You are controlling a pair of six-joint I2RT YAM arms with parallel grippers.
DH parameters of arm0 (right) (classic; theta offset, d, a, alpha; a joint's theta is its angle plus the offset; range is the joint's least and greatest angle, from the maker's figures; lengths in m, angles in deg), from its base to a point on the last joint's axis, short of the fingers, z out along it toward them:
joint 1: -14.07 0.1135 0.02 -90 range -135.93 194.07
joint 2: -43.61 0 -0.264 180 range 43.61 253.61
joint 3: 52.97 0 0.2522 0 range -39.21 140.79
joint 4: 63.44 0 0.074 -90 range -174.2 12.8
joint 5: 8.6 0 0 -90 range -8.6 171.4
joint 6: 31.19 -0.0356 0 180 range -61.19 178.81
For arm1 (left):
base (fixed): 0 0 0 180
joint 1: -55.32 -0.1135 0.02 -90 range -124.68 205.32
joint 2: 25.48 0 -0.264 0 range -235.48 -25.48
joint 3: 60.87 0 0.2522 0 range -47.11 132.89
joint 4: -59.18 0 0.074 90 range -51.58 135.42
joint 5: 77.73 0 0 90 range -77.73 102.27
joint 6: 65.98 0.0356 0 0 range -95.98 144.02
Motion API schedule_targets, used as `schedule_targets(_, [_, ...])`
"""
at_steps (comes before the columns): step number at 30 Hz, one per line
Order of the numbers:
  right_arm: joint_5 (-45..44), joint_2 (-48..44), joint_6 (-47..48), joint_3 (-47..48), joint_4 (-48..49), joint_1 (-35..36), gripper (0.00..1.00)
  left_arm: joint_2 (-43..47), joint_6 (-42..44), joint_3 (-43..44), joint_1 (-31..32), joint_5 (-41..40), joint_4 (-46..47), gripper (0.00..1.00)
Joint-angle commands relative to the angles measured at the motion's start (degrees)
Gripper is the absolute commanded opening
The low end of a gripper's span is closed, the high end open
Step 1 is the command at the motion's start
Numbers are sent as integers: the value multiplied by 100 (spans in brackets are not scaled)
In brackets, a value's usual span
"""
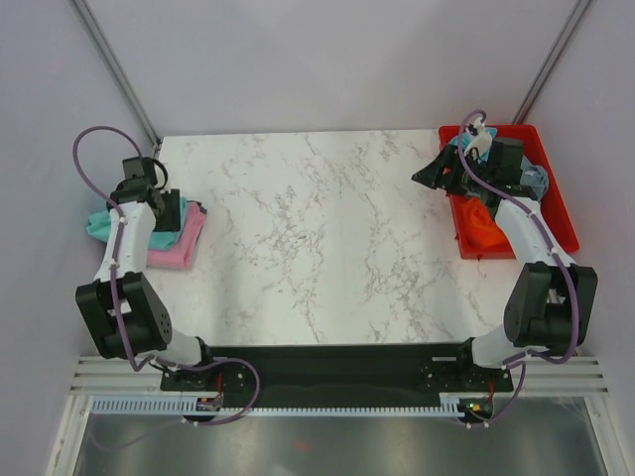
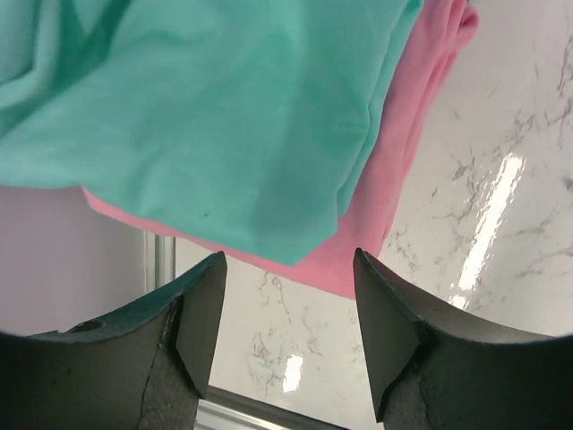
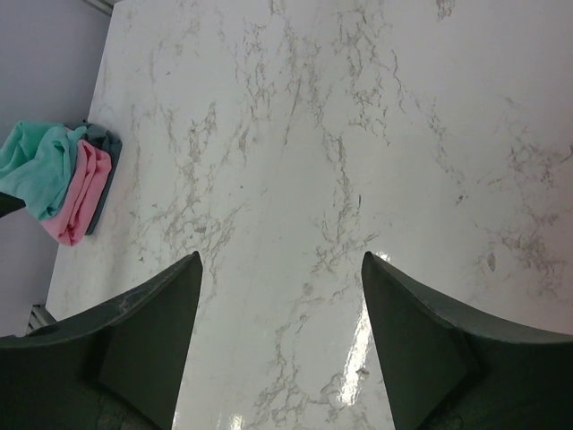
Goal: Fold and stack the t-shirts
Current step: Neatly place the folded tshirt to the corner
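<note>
The limp, light teal-green t-shirt (image 2: 206,116) lies on the pink t-shirt (image 2: 403,152) just ahead of the wide, empty left end effector (image 2: 286,269), probably best pinched at its near edge; the right end effector (image 3: 282,269) gapes likewise.

teal t-shirt (image 2: 224,116) rumpled over folded pink (image 2: 412,161), grey-blue (image 3: 106,152), table (image 1: 327,228) left | orange (image 1: 484,226), light blue (image 1: 537,179) crumpled, red tray (image 1: 562,213)

Bare table (image 1: 317,238) lies open between the t-shirt stack (image 1: 182,246) and the red tray (image 1: 556,198).

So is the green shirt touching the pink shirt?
Touching. The left wrist view shows the teal-green t-shirt lying right on top of the pink t-shirt.
</note>
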Motion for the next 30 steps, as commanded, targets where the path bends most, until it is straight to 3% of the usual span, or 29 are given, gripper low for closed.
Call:
schedule_targets(1, [167,-1,-77,19,285,-20,80,-406,194,12,33,152,-482,65])
schedule_targets(12, [378,-281,-253,-192,619,-20,80,-1049,220,715,33,21,-422,64])
schedule_targets(13, [387,-317,-271,-270,654,-20,80,-1076,760,802,33,-485,-404,63])
schedule_targets(19, [527,-537,-560,-639,1006,-20,80,-1208,1125,1101,33,-832,-465,63])
schedule_targets(30, [721,-89,-877,-571,1498,-20,79,-1181,1038,1401,138,-587,-1238,63])
